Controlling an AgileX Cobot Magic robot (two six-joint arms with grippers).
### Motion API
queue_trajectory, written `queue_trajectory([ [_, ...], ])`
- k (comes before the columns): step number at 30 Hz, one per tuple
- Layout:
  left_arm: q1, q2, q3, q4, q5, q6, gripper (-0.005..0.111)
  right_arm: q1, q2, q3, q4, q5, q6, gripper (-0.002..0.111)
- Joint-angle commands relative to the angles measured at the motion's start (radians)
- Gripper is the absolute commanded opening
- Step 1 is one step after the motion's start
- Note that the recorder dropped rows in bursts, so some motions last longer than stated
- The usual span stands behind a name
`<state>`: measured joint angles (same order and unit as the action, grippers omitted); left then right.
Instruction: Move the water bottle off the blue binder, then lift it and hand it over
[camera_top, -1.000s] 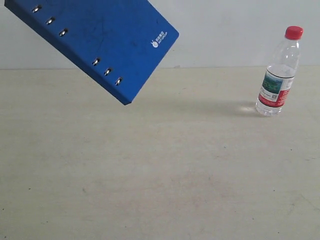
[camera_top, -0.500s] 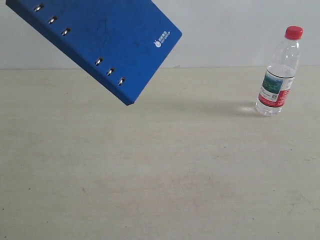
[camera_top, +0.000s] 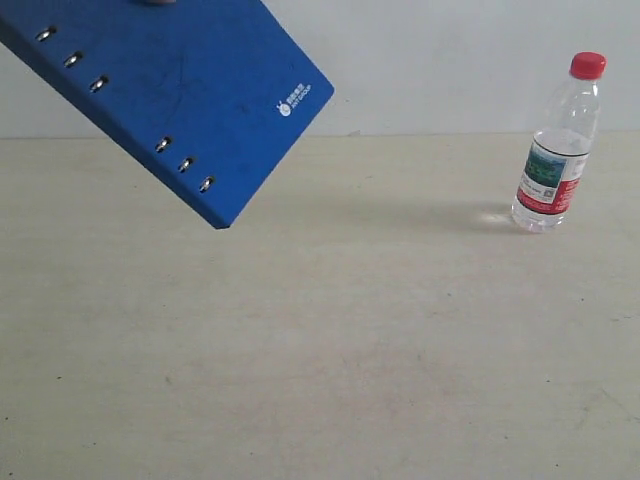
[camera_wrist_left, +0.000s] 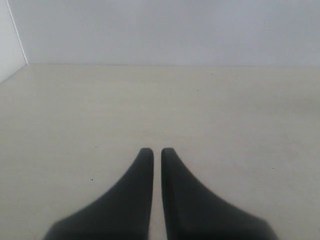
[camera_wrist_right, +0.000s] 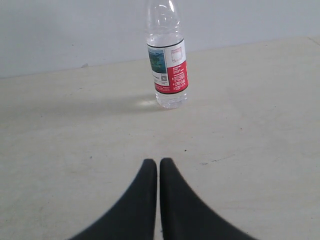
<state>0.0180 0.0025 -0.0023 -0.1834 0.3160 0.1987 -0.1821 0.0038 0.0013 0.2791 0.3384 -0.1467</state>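
water bottle (camera_top: 557, 150) upright on desk (camera_top: 320, 340), well apart from tilted blue binder (camera_top: 170, 90)
label (camera_top: 550, 178) red, white, green, print unreadable, like white binder logo (camera_top: 291, 100); left gripper (camera_wrist_left: 156, 151) and right gripper (camera_wrist_right: 158, 162) clenched, grasping nothing

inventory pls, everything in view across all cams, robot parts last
blue binder: 1, deep blue with metal rivets and a small white logo, upper left of the exterior view, tilted, seemingly raised off the table; what holds it is out of frame
water bottle: 1, clear with a red cap and a red, white and green label, upright on the table at far right, apart from the binder; also ahead of the right claw in the right wrist view
table: 1, pale beige, fills the lower part of every view
wall: 1, pale grey-white, behind the table
left claw: 1, black, shut, empty, over bare table
right claw: 1, black, shut, empty, pointing toward the bottle, not touching it
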Motion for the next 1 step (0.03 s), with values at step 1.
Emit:
queue_trajectory([
  [1,0.001,-0.002,0.002,-0.010,-0.010,0.004,0.005,-0.006,-0.004,-0.001,0.000,-0.005,-0.002,0.000],
])
